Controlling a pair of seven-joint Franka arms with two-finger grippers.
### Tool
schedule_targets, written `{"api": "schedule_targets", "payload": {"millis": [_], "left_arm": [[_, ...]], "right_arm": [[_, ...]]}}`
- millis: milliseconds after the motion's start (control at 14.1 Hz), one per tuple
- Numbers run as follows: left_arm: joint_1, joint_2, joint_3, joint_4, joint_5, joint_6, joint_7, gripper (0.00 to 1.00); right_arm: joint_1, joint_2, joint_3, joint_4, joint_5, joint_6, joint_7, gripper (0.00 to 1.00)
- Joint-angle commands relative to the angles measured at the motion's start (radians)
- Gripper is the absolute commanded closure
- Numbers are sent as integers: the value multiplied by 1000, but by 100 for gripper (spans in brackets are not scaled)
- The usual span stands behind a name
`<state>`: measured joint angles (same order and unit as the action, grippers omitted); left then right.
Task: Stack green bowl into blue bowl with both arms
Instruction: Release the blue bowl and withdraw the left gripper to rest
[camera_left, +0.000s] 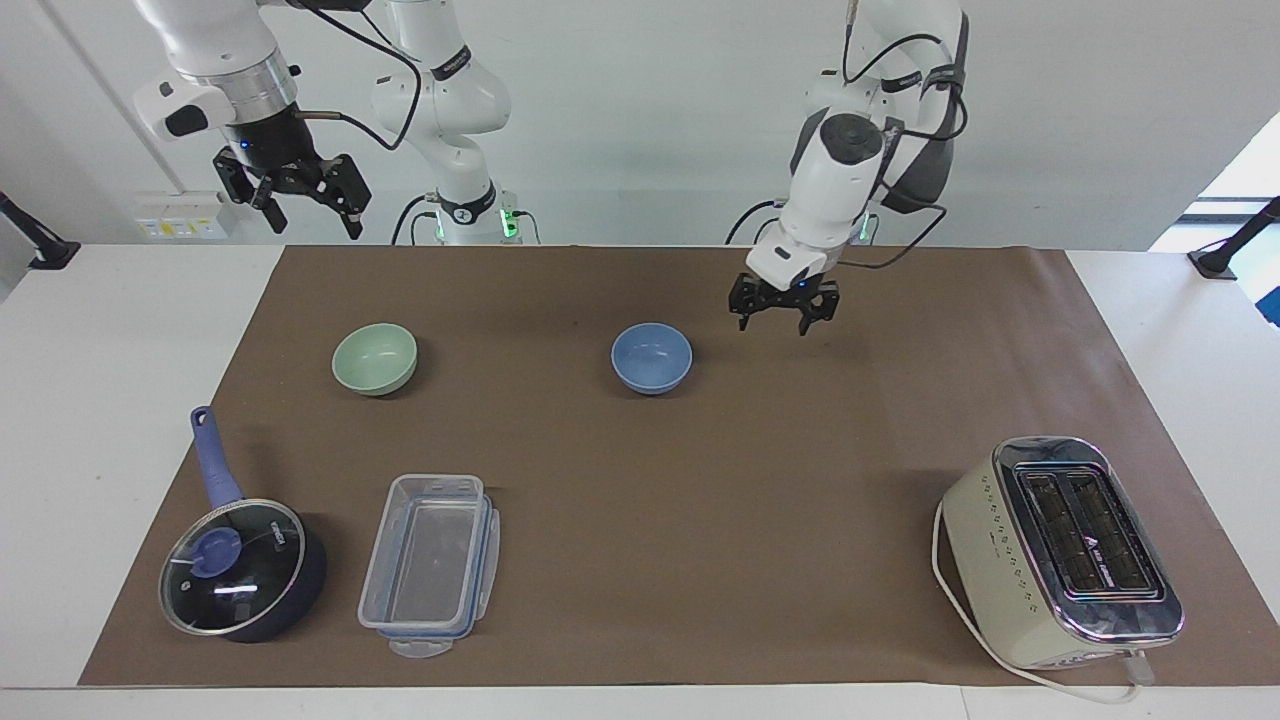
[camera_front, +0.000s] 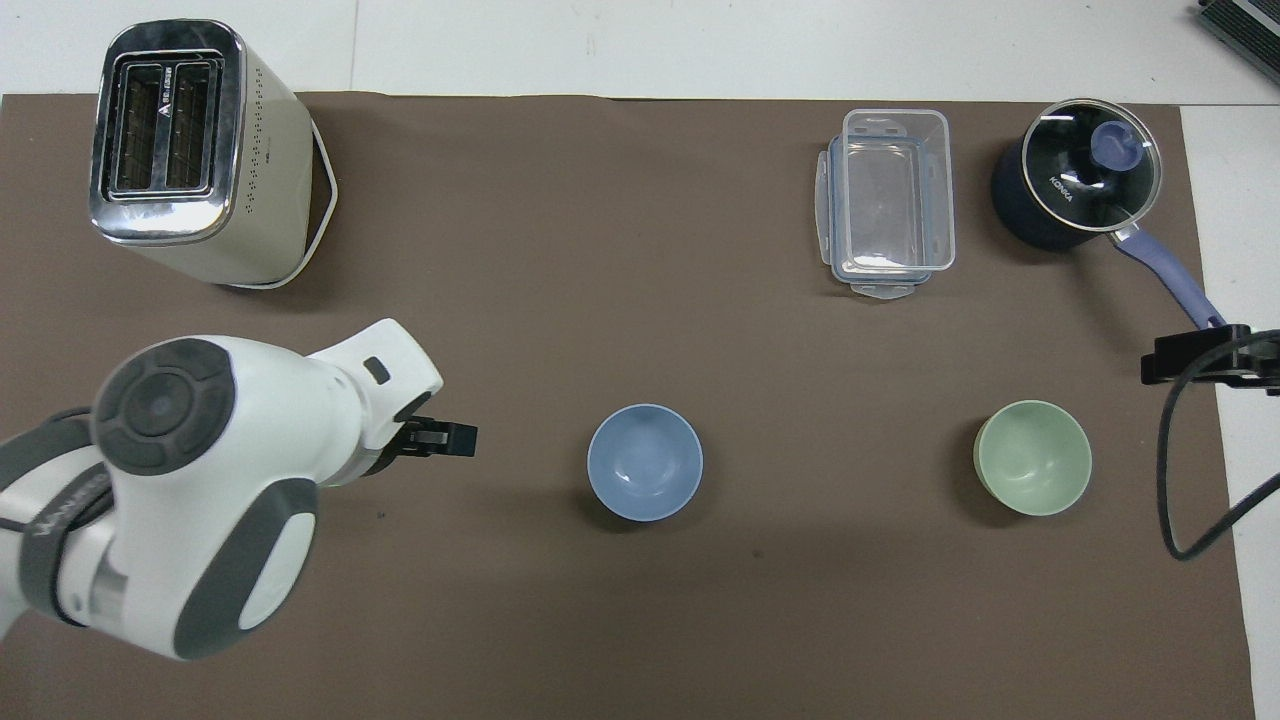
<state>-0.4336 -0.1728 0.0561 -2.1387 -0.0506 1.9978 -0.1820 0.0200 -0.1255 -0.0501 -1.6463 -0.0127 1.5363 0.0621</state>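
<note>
The left gripper (camera_left: 770, 318) hangs empty with fingers spread, beside the blue bowl (camera_left: 651, 357), which sits alone mid-mat, likely as the base for stacking. The green bowl (camera_left: 375, 358) rests below the right gripper (camera_left: 296, 205), which waits raised and spread, probably to fetch it.

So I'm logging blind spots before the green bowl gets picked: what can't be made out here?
- Right gripper: the overhead view's edge cuts it off; only a black tip shows.
- Left gripper: in the overhead view its own white wrist hides most of it.
- Toaster controls: too small in both views.
- Saucepan contents: reflections on the lid hide them.
</note>
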Motion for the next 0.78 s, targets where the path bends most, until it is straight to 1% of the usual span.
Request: {"api": "schedule_targets", "payload": {"millis": [0,142,355,497,639,710], "left_arm": [[117,-10,-12,99,20,-120,160,0],[192,4,-12,219,20,-226,209,0],[269,21,-12,345,21,-278,283,0],[306,73,-10,469,44,-345,305,0],[335,140,-10,595,46,-443,349,0],[338,159,-10,633,43,-477,364,0]], "right_arm": [[-17,-32,-2,-84,4,53,-51,0],[-34,-33,-2,-124,4,85,-57,0],[-35,-33,-2,-194,4,137,-86,0],[-37,-45,-4,-252,5,162,-105,0],[-67,-52,-4,-340,5,244,-123,0],[-74,-55,-4,-387,5,293,-151,0]]}}
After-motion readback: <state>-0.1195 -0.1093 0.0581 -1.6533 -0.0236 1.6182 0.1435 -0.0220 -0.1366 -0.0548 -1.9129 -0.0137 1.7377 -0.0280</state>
